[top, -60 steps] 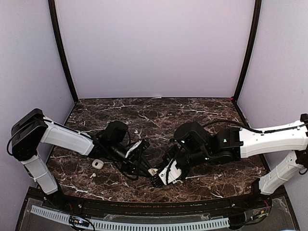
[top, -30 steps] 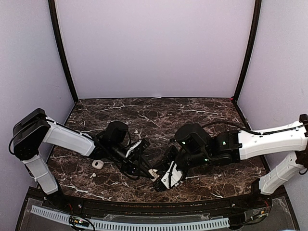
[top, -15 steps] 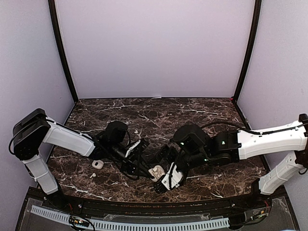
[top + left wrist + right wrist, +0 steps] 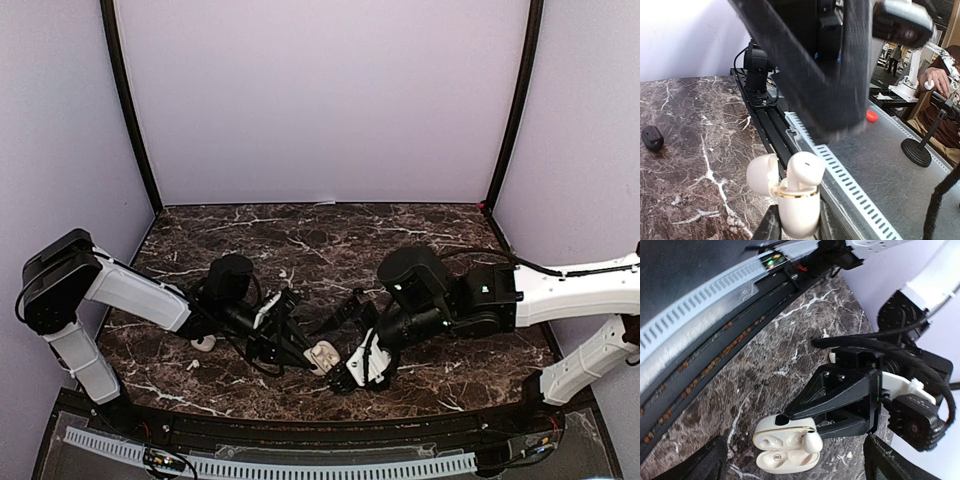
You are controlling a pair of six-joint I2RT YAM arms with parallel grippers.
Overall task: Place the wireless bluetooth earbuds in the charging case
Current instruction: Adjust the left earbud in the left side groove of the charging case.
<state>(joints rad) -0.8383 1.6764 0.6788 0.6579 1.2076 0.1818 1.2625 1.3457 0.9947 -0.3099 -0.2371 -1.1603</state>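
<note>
The left gripper (image 4: pixel 297 348) clamps the open charging case (image 4: pixel 785 446), its earbud (image 4: pixel 813 442) upright, seemingly half-seated, straight ahead of the right gripper (image 4: pixel 796 460), whose jaws stand wide apart

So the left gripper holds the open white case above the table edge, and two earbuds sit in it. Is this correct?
Not quite. The left gripper does hold the open white case, but only one earbud sits in it, not two. The right wrist view shows an empty socket beside that earbud.
</note>
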